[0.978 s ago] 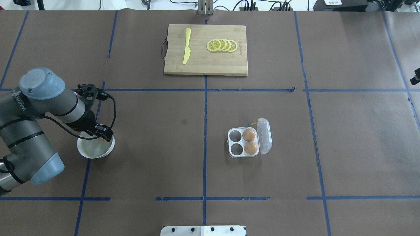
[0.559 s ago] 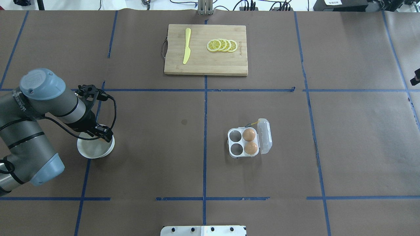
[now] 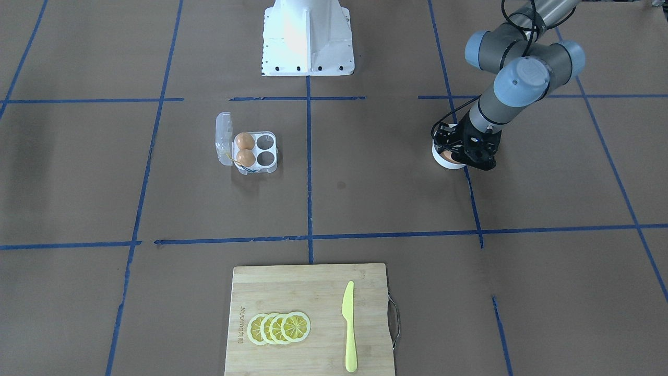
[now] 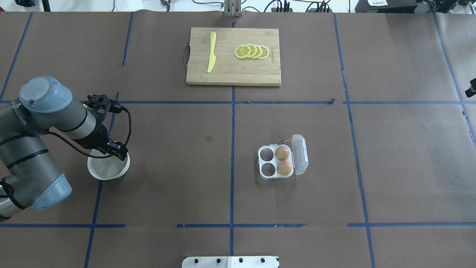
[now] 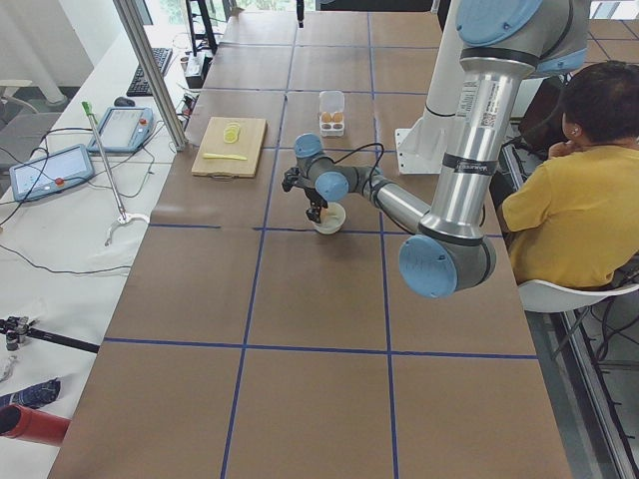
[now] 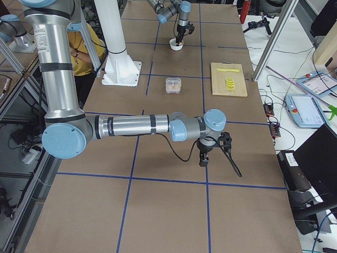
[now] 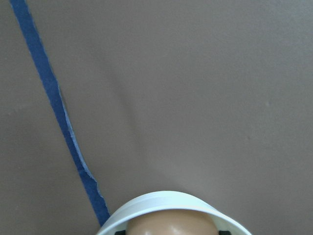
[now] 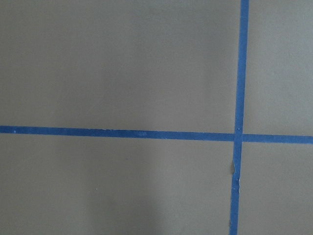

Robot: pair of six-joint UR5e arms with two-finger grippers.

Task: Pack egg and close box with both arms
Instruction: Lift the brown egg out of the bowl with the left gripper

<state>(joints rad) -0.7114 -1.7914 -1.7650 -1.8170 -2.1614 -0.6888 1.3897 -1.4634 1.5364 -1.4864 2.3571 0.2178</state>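
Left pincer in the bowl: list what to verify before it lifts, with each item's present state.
1. The egg lies in the white bowl, under the left pincer: ok.
2. Left pincer shut firmly on the egg: cannot tell, its tips are hidden in the bowl.
3. The box has its lid open: ok.
4. Free place in the box: ok, two cups on the side away from the lid are empty.
5. Right pincer near the box for closing: not ok, it hangs far from it.

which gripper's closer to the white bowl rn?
Left. The left gripper reaches down into the white bowl, at the egg inside. The right gripper hangs far off, over the table at the robot's right end.
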